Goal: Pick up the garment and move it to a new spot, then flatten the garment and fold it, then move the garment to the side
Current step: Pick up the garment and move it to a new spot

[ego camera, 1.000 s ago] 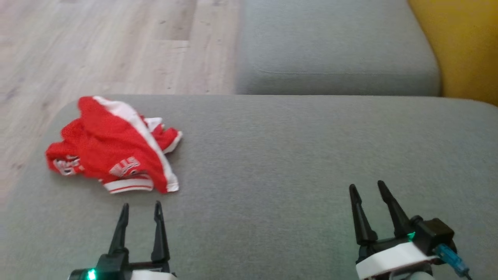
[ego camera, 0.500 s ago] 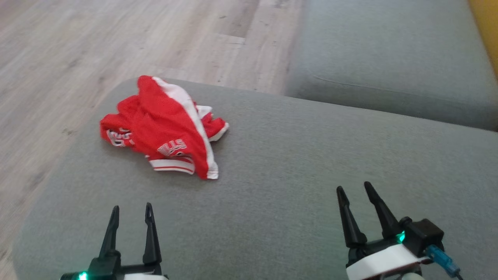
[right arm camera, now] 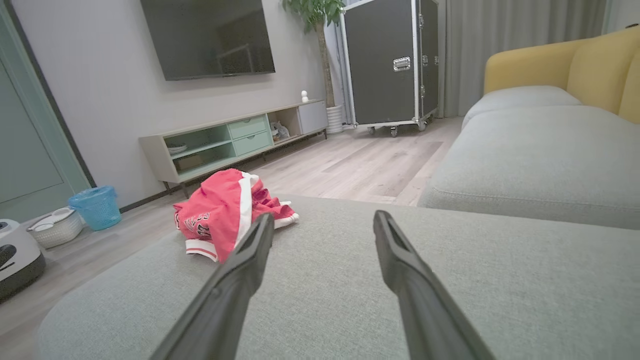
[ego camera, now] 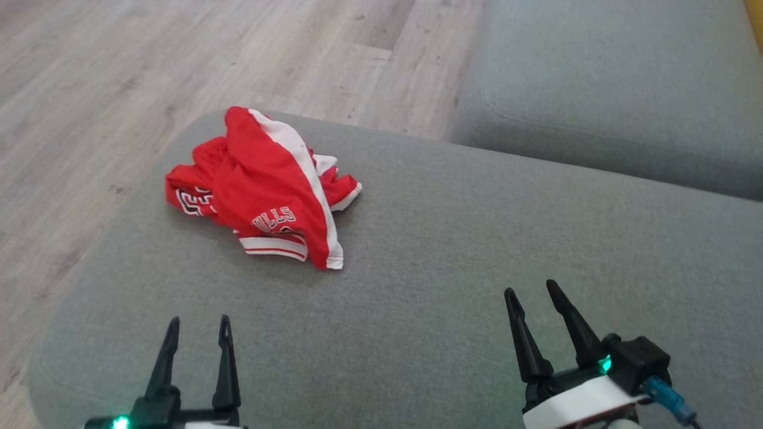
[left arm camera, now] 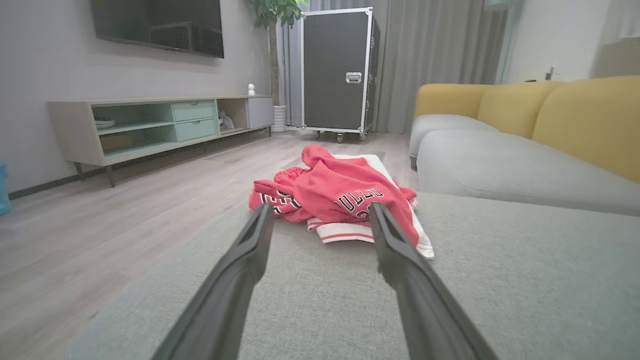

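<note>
While poised over the grey cushion (ego camera: 417, 268), holding left tool (ego camera: 199, 320) at seven o'clock and right tool (ego camera: 530, 287) at five, both spread wide and empty. Spotting the red garment (ego camera: 262, 190) crumpled at eleven o'clock, near the cushion's far-left edge, untouched. Probably lined up for a left reach, wide enough for bunched cloth.

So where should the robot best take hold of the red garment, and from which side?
Grip the garment at its raised middle fold, from the near side with the open left gripper, which faces it; the edges lie flat on the cushion.
</note>
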Available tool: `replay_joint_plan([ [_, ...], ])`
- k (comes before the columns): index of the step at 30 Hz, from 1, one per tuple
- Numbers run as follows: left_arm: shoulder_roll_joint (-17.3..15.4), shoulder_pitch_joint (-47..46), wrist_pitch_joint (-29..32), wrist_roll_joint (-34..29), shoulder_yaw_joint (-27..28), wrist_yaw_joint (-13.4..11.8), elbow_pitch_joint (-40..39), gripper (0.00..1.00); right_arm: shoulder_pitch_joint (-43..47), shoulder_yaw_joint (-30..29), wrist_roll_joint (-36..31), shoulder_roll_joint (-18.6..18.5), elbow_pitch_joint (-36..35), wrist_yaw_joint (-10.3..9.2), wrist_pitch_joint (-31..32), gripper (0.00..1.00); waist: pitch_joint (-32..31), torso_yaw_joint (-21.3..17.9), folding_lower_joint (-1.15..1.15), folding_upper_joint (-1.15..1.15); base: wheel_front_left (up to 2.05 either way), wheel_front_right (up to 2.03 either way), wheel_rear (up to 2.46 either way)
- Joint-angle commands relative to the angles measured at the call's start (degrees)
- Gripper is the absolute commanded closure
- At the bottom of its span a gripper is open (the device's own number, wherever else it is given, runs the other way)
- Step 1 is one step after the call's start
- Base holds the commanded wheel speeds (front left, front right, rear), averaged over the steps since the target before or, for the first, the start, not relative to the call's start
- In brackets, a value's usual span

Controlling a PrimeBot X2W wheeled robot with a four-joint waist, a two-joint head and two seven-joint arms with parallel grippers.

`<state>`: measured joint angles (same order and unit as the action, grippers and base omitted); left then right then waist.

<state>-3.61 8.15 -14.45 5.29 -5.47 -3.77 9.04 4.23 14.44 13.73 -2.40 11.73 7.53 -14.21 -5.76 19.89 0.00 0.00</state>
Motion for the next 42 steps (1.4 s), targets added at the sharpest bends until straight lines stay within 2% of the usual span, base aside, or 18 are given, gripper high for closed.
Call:
replay_joint_plan([
  [1, -1.37, -4.54, -0.55, -1.11, 1.80, 1.00, -0.96, 0.00, -1.81, 0.90, 0.48, -0.48, -2.09, -0.04, -0.79, 0.00, 1.00, -1.05, 0.00, 0.00, 0.00, 0.00, 0.00],
  [7, -6.14, -12.40, 0.79, -2.77, 1.06, 4.54, 3.70, 0.00, -2.49, 0.08, 0.08, -0.48, -2.43, -0.04, -0.79, 0.00, 3.12, -3.14, 0.00, 0.00, 0.00, 0.00, 0.00],
  [12, -11.85, -25.95, 10.36, -4.09, -1.80, 9.41, 10.42, 0.00, -3.29, -0.90, -0.27, -0.48, -2.66, -0.04, -0.79, 0.00, 5.60, -5.44, 0.00, 0.00, 0.00, 0.00, 0.00],
  [15, -14.70, -34.28, 17.54, -3.02, -5.47, 10.94, 15.15, 0.00, -4.40, -0.62, -0.75, -0.48, -2.86, -0.04, -0.79, 0.00, 7.78, -7.27, 0.00, 0.00, 0.00, 0.00, 0.00],
  [17, -16.17, -39.35, 21.45, -0.86, -8.15, 11.18, 18.40, 0.00, -5.21, -0.01, -1.14, -0.48, -2.97, -0.04, -0.79, 0.00, 9.03, -8.40, 0.00, 0.00, 0.00, 0.00, 0.00],
  [21, -20.13, -46.83, 28.14, 5.69, -17.13, 11.23, 23.82, 0.00, -6.60, 0.37, -1.50, -0.48, -3.18, -0.04, -0.79, 0.00, 11.27, -10.34, 0.00, 0.00, 0.00, 0.00, 0.00],
  [25, -24.09, -52.68, 30.85, 12.13, -24.19, 11.25, 27.90, 0.00, -7.93, -0.12, -1.76, -0.48, -3.33, -0.04, -0.79, 0.00, 13.72, -12.22, 0.00, 0.00, 0.00, 0.00, 0.00],
  [31, -25.43, -56.68, 29.44, 15.88, -28.01, 11.25, 32.59, 0.00, -9.11, 0.09, -1.82, -0.48, -3.59, -0.04, -0.79, 0.00, 15.84, -13.87, 0.00, 0.00, 0.00, 0.00, 0.00],
  [37, -25.13, -58.49, 28.72, 17.21, -29.15, 11.25, 38.52, 0.00, -9.92, 0.14, -1.80, -0.48, -3.58, -0.04, -0.79, 0.00, 16.83, -15.06, 0.00, 0.00, 0.00, 0.00, 0.00],
  [38, -24.89, -58.46, 28.64, 17.62, -29.36, 11.25, 39.35, 0.61, -9.95, 0.10, -1.80, -0.48, -3.51, -0.04, -0.79, 0.00, 16.76, -15.23, 0.00, 0.00, 0.00, 0.00, 0.00],
  [39, -24.77, -58.30, 28.51, 17.99, -29.69, 11.26, 40.10, 1.00, -9.94, 0.14, -1.77, -0.48, -3.38, -0.04, -0.79, 0.00, 16.53, -15.41, 0.00, 0.00, 0.00, 0.00, 0.00],
  [42, -25.08, -57.71, 27.22, 19.06, -30.90, 11.26, 41.45, 1.00, -9.66, 0.14, -1.41, -0.48, -2.95, -0.04, -0.79, 0.00, 15.17, -15.83, 0.00, 0.00, 0.00, 0.00, 0.00],
])
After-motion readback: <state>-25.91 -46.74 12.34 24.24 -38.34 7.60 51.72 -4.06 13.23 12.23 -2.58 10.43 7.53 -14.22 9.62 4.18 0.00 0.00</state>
